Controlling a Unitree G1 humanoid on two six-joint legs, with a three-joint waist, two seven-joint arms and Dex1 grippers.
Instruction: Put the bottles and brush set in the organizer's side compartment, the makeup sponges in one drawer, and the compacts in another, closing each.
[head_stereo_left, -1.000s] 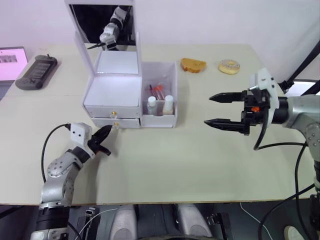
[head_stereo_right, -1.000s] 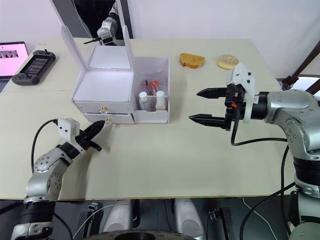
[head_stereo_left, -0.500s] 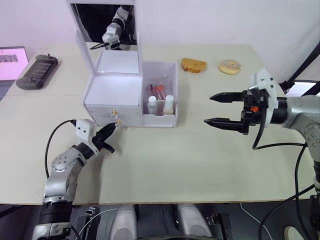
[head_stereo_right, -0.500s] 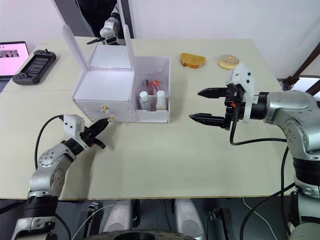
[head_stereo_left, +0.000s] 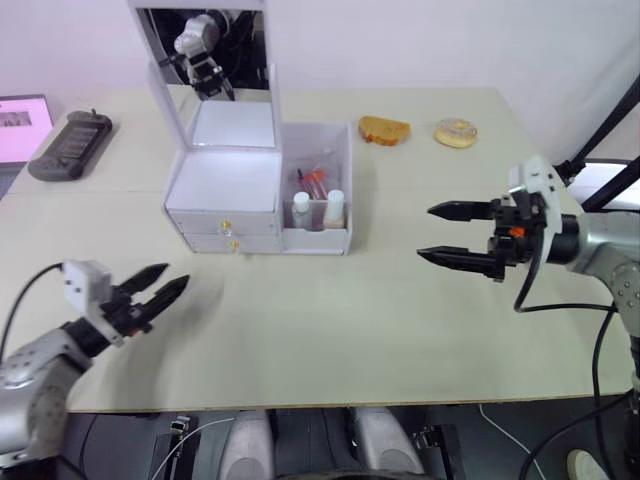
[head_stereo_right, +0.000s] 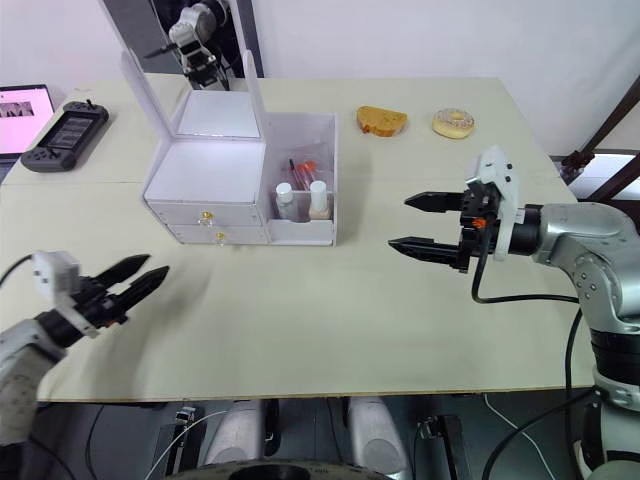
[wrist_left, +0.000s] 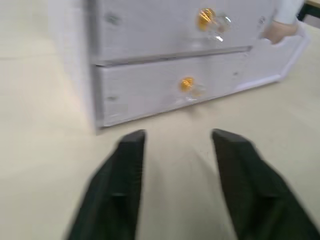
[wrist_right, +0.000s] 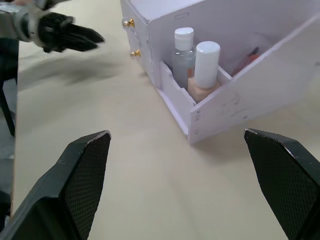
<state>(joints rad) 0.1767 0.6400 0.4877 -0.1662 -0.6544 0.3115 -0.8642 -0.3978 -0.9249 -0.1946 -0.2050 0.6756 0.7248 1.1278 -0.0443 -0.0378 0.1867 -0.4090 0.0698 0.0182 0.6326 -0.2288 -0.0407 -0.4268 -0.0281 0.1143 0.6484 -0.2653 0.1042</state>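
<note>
The white organizer (head_stereo_left: 224, 186) stands at the table's middle left with its mirror lid raised. Both drawers are shut, and their gold knobs (wrist_left: 187, 83) show in the left wrist view. Two white-capped bottles (head_stereo_left: 303, 210) and the reddish brush set (head_stereo_left: 316, 181) stand in the side compartment (head_stereo_left: 345, 160). My left gripper (head_stereo_left: 175, 275) is open and empty near the table's front left, apart from the drawers. My right gripper (head_stereo_left: 426, 232) hovers wide open to the right of the organizer, holding nothing. The makeup sponges and compacts are out of view.
A dark handheld console (head_stereo_left: 70, 145) and a pink-lit screen (head_stereo_left: 22, 112) lie at the far left. A toast-like piece (head_stereo_left: 385, 130) and a doughnut-like ring (head_stereo_left: 457, 133) sit at the back right. The mirror reflects my left gripper.
My left gripper has drawn back from the lower drawer's front toward the table's front left and has opened. The right gripper has hardly moved.
</note>
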